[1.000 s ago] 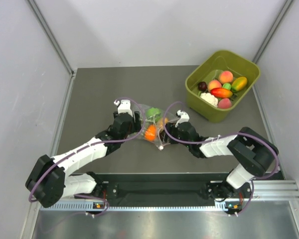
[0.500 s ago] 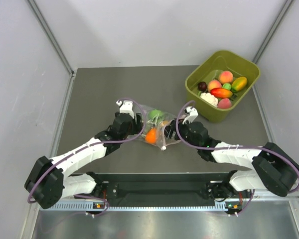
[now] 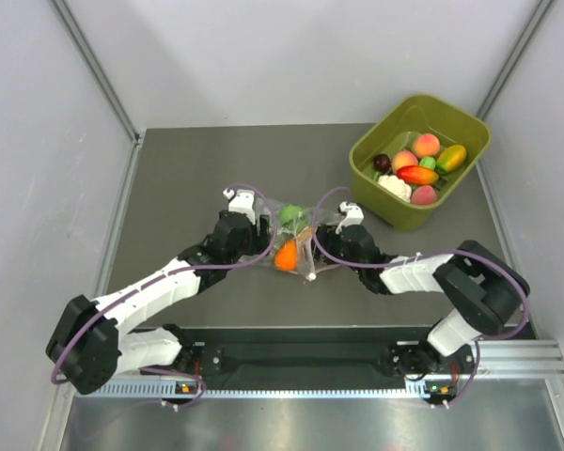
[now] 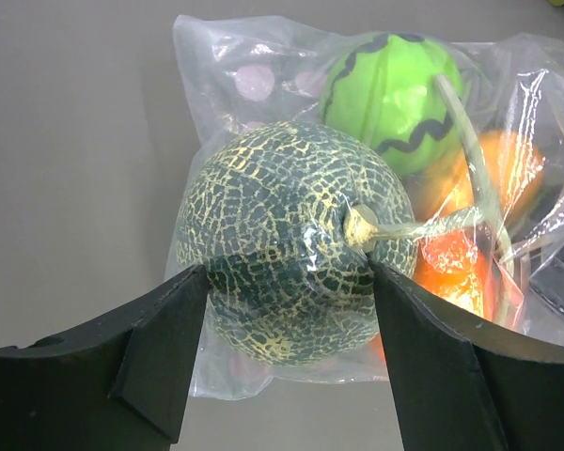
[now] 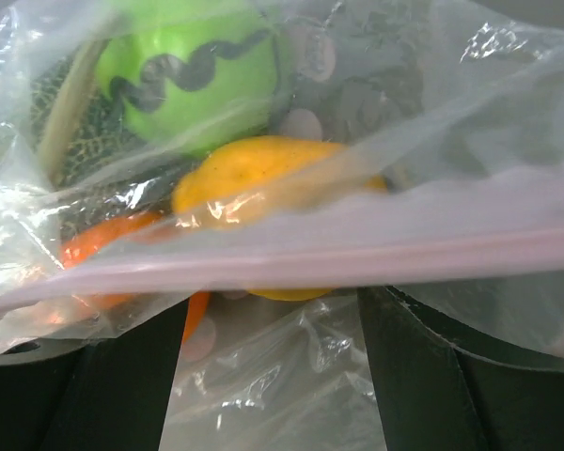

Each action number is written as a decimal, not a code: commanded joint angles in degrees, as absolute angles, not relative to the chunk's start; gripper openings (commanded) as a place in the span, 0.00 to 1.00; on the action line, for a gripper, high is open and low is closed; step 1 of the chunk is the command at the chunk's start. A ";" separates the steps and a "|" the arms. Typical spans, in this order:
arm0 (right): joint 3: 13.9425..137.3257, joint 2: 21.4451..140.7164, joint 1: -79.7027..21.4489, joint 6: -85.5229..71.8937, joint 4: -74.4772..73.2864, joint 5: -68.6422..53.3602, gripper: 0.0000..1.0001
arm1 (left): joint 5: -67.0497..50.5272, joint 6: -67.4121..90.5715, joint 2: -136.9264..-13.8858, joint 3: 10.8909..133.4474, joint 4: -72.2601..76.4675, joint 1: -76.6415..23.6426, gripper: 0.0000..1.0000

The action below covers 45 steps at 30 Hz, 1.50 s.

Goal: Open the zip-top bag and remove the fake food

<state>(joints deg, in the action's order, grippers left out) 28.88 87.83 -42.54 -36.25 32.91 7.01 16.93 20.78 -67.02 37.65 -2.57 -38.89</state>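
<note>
Clamping the zip-top bag [image 4: 216, 56] around a netted melon [image 4: 282, 235], the left gripper [image 4: 287, 274] should anchor firmly; other fake food [image 4: 390, 89] lies beyond its tips. The right gripper [image 5: 268, 310], jaws apart, should pinch the pink zip strip [image 5: 357, 249] just ahead and peel.

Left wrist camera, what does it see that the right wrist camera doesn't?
Only the left wrist view shows the whole netted dark green toy melon, held through the plastic by the left gripper, plus bare grey table. Only the right wrist view shows the pink zip strip running across, and the right gripper beneath it, jaws apart. Both show the clear crinkly zip-top bag, the bright green ball with a dark wavy line and an orange toy fruit.
</note>
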 commanded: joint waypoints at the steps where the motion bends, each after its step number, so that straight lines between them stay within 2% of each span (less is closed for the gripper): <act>1: 32.78 90.69 -41.75 -36.39 39.19 6.86 0.72 | 14.59 18.72 -66.97 38.76 -4.75 -39.20 0.75; 10: 34.36 94.57 -40.96 -35.77 46.31 4.40 0.75 | 11.78 17.67 -67.15 38.67 -4.57 -39.20 0.76; 17: 36.56 96.41 -40.17 -36.30 48.69 2.37 0.84 | 10.64 17.58 -67.33 38.94 -5.19 -39.20 0.76; 22: 41.04 98.87 -39.81 -35.78 45.36 3.69 0.88 | 9.41 17.49 -67.24 39.02 -5.10 -39.20 0.76; 31: 49.30 105.90 -39.81 -35.77 39.37 4.48 0.88 | 7.65 16.96 -67.67 39.02 -4.48 -39.29 0.76; 33: 50.27 107.31 -39.64 -35.86 39.20 4.05 0.79 | 7.56 16.88 -67.94 39.11 -4.48 -39.29 0.76; 34: 50.71 107.58 -39.73 -35.86 38.94 3.69 0.72 | 7.56 16.88 -68.11 39.11 -4.48 -39.29 0.76; 35: 51.32 108.45 -39.81 -35.86 38.85 3.60 0.58 | 7.56 16.79 -68.20 39.11 -4.48 -39.37 0.75; 38: 51.50 109.33 -39.64 -36.12 39.20 2.46 0.41 | 7.56 16.70 -68.38 39.02 -4.66 -39.29 0.72; 40: 51.07 109.25 -39.64 -36.30 39.55 1.85 0.33 | 8.00 16.87 -68.38 39.11 -5.10 -39.29 0.70; 41: 49.67 108.38 -39.64 -36.56 39.99 1.76 0.26 | 8.26 16.96 -68.12 39.11 -5.36 -39.29 0.70; 43: 47.73 107.15 -39.64 -37.00 41.74 1.76 0.23 | 9.31 17.23 -67.59 39.20 -5.80 -39.29 0.70; 45: 45.01 104.60 -39.73 -36.91 41.92 2.19 0.16 | 10.10 17.40 -67.15 39.11 -6.15 -39.29 0.70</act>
<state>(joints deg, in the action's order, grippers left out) 48.03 107.96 -38.59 -36.14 40.42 6.79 12.67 16.38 -67.02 37.85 -7.05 -38.74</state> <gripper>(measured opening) 0.535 0.699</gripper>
